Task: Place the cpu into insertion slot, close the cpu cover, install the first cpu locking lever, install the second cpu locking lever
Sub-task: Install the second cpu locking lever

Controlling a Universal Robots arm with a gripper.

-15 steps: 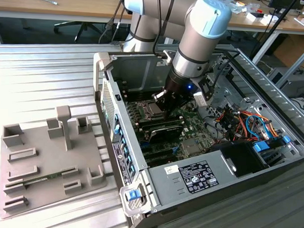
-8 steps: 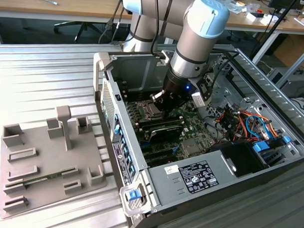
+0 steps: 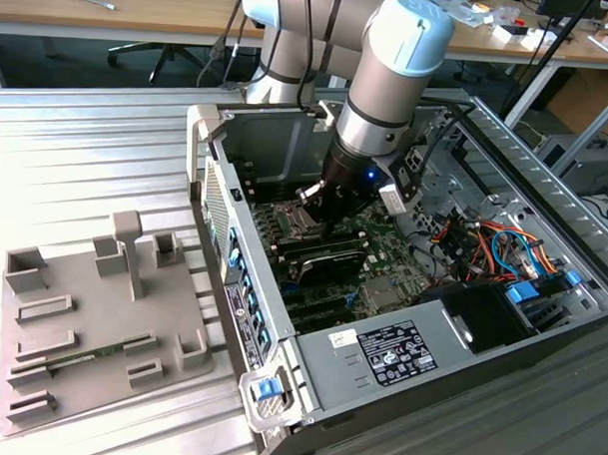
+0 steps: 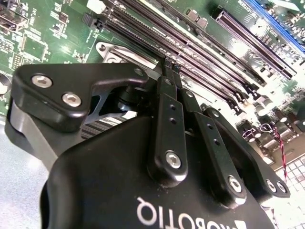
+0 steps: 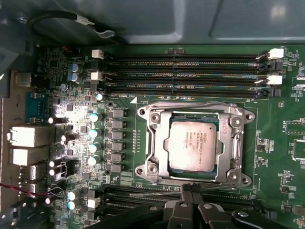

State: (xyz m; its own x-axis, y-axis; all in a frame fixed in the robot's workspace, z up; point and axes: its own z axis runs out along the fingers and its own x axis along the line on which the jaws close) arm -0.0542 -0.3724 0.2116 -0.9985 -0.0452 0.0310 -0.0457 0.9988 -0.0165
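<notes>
The cpu [image 5: 193,144] lies flat in its socket on the green motherboard [image 5: 279,157], silver-grey top facing up. The cpu cover [image 5: 163,143], a silvery frame, lies down around it with the chip showing through its window. In both wrist views my gripper [image 5: 190,187] [image 4: 169,67] is shut, with nothing seen between the black fingertips. The tips sit just at the socket's edge, beside the memory slots [image 4: 224,71]. In the exterior view the gripper [image 3: 313,203] reaches down into the open computer case, over the socket [image 3: 296,223]. I cannot make out how the locking levers stand.
The case walls [image 3: 216,184] close in around the board. Coloured cables [image 3: 483,244] and a drive bay lie at the exterior view's right, and a power supply [image 3: 385,350] sits at the front. A grey fixture plate [image 3: 91,320] lies on the ribbed table at the exterior view's left.
</notes>
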